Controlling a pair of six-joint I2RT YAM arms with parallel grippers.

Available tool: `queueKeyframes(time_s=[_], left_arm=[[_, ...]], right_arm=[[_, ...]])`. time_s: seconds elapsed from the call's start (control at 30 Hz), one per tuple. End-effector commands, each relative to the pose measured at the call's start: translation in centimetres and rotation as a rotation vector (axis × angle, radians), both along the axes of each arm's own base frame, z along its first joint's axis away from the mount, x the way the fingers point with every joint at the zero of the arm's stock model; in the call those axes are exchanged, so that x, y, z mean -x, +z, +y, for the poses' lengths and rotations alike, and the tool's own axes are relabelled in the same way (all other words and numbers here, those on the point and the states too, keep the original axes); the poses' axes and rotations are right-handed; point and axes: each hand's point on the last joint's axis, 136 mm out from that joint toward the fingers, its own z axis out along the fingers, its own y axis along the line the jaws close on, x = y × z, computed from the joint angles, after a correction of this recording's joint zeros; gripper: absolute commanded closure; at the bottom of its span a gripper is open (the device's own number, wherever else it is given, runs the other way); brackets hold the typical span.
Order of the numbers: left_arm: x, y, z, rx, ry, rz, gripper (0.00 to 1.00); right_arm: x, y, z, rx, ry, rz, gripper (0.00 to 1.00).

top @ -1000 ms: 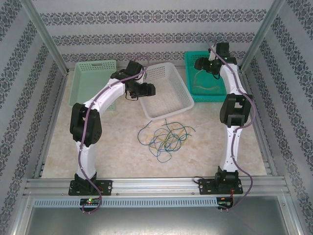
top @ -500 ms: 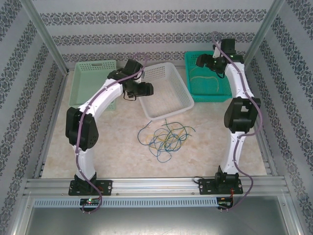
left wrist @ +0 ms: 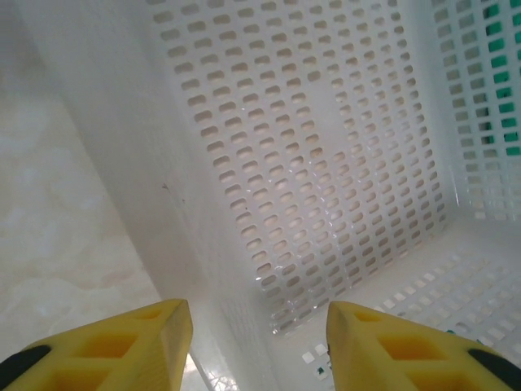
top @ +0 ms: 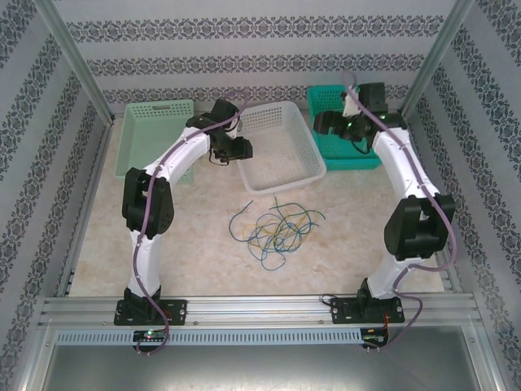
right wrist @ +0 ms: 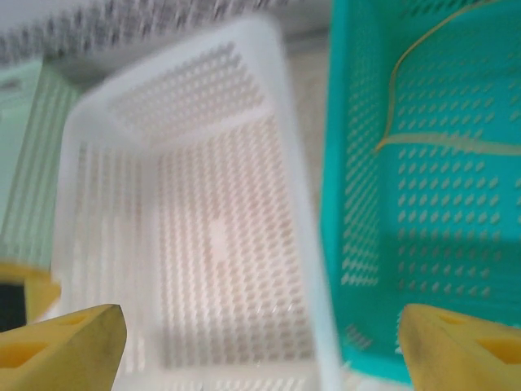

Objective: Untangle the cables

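The cables (top: 277,225), thin blue, green and yellow wires, lie tangled on the table in front of the white basket (top: 305,167). My left gripper (top: 243,150) (left wrist: 260,349) straddles that basket's left wall (left wrist: 146,204), one yellow finger outside and one inside, open with a gap showing. My right gripper (top: 321,124) (right wrist: 260,350) hangs wide open above the white basket's right rim (right wrist: 297,204), next to the teal basket (right wrist: 358,244). One yellow cable (right wrist: 403,77) lies in the teal basket. Neither gripper holds a cable.
A pale green basket (top: 151,134) stands at the back left. The teal basket (top: 366,155) sits against the white basket's right side at the back right. Patterned walls and metal posts close in the table, and a metal rail runs along its near edge.
My right arm has risen higher, near the white basket's right rim. My left gripper's jaws have narrowed around the white basket's left wall.
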Motion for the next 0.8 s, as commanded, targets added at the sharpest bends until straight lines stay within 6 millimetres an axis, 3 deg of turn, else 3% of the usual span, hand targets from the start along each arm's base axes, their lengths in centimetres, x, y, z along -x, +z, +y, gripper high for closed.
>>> queueKeyframes(time_s=[0.0,0.2,0.37,0.57,0.77], left_arm=[[0.0,-1.6,1.3,-0.041,-0.027,0.047,0.54],[-1.7,-1.1,3.3,-0.035,-0.017,0.016,0.63],[-2.0,-1.4,3.5,-0.054,-0.034,0.024,0.64],[-3.0,-0.5,4.4,-0.057,-0.022,-0.001,0.75],[-2.2,2.3,4.6,-0.044,-0.005,-0.062,0.58]], right_arm=[[2.5,0.1,1.5,0.001,0.06,-0.029,0.14],[7.7,-1.5,2.9,0.055,0.113,-0.027,0.15],[11.0,-2.3,2.0,0.118,0.071,-0.039,0.13],[12.2,-3.1,0.8,0.144,0.018,-0.012,0.13],[11.2,-5.1,1.4,0.09,-0.005,0.123,0.22]])
